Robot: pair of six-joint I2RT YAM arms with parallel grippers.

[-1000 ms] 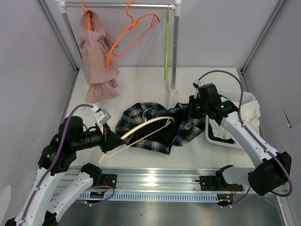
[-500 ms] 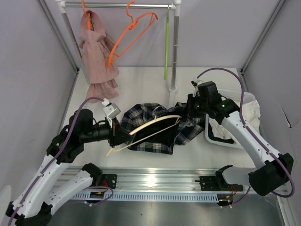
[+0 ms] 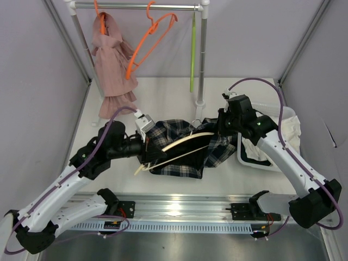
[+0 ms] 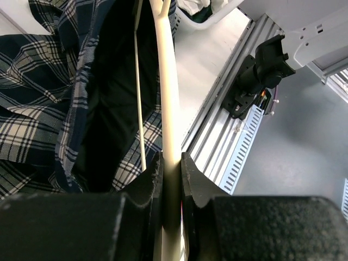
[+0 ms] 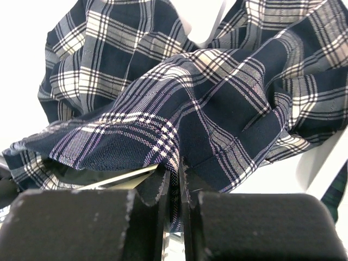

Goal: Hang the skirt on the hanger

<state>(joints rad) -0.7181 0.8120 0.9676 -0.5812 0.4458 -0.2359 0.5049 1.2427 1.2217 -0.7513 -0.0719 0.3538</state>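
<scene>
I am working the cream hanger [image 3: 182, 140] into the plaid skirt [image 3: 163, 132], which lies bunched mid-table. My left gripper [image 4: 171, 163] is clamped on the hanger's arm, and my right gripper [image 5: 174, 173] is pinched shut on a fold of the skirt's edge. Next, I judge, I must slide the hanger deeper into the dark opening while the right holds the cloth apart. The white table [image 3: 163, 93] sits in a grey-walled booth with a garment rail [image 3: 136, 6] at the back.

Since a second ago the left gripper [image 3: 148, 152] sits farther right and farther from the near edge, the cream hanger [image 3: 190, 137] reaches deeper into the plaid skirt [image 3: 176, 163], its far end nearer the right gripper [image 3: 222, 126], and the skirt's left side bunches rightward
</scene>
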